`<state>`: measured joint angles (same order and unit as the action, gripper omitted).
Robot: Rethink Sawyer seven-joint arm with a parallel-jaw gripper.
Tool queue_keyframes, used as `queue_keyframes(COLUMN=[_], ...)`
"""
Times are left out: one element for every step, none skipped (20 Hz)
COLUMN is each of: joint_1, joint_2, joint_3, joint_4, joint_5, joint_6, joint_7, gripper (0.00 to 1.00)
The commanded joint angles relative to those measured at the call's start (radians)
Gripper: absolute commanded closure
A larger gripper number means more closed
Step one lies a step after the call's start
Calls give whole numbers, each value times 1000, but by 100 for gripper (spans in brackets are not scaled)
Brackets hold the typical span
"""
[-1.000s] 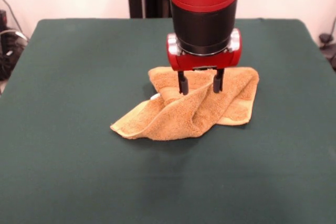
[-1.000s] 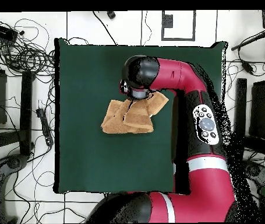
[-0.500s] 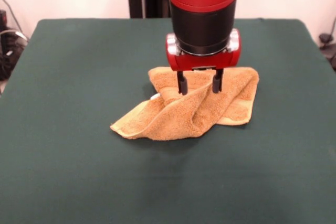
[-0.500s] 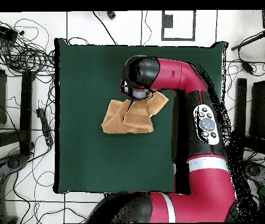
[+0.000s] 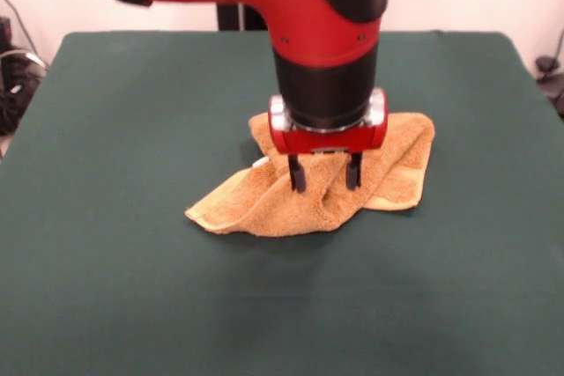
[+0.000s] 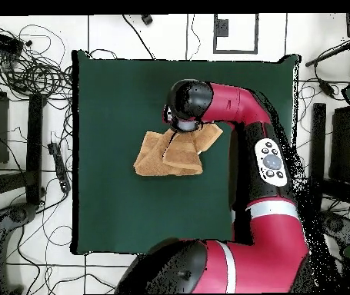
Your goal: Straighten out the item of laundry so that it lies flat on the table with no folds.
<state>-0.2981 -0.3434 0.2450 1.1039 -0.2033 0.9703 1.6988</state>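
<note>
Lower now than a second ago, my gripper [image 5: 322,178] straddles the raised ridge of the towel [image 5: 264,204]; jaws wide, holding nothing, ready to pinch that fold; towel lies crumpled mid-table [image 5: 132,288], corners overlapped, unflattened.

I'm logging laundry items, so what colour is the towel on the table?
Golden tan, plain terry all over; the towel shows best in the front view.
</note>
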Motion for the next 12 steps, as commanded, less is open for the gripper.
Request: queue_keyframes(joint_1=[8, 9, 10, 12, 11, 11, 11, 11, 11, 11, 10, 10], joint_2=[61, 60, 59, 56, 48, 44, 41, 40, 38, 36, 34, 31], joint_3=[10, 7, 5, 2, 0, -1, -2, -3, -4, -4, -4, -4], joint_4=[73, 73, 72, 73, 85, 88, 91, 91, 90, 90, 93, 96], joint_5=[-13, -12, -11, -10, -7, -6, -4, -3, -2, -1, 0, 1], joint_6=[-137, -137, -134, -131, -133, -132, -130, -127, -124, -122, -121, -121], joint_7=[100, 100, 99, 99, 102, 101, 101, 101, 101, 100, 100, 100], gripper=[0, 0, 0, 0, 0, 0, 0, 0, 0, 0, 0, 0])
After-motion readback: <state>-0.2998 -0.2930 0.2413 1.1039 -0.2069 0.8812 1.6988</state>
